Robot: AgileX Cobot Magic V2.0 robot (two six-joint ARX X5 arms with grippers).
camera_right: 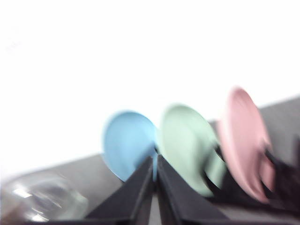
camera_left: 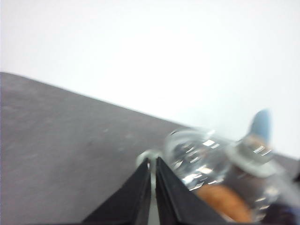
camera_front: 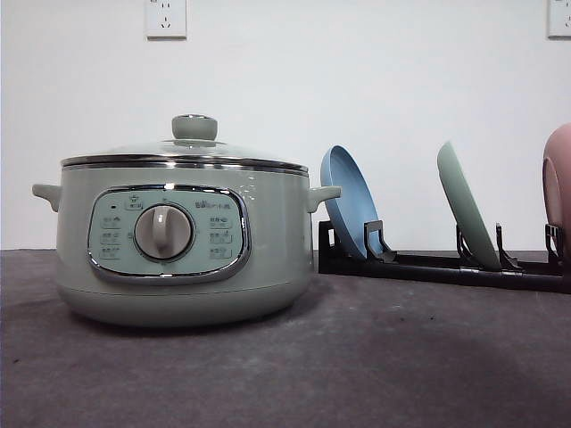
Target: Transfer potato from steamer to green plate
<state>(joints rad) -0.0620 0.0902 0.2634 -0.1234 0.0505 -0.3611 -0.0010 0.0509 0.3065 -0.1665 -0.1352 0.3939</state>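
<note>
Both end effectors, left (camera_left: 153, 176) and right (camera_right: 154, 173), pressed together, tilted, aloft above the counter (camera_front: 357, 357), steamer (camera_front: 183, 232) lidded.

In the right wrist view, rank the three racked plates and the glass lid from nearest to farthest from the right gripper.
Right gripper, fingers nearly together.
1. Blue plate and green plate: flank the fingertips, upright in the rack; too close to call.
2. Pink plate: beyond the green one, outermost.
3. Glass lid: blurred, past the blue plate on the opposite side.
</note>
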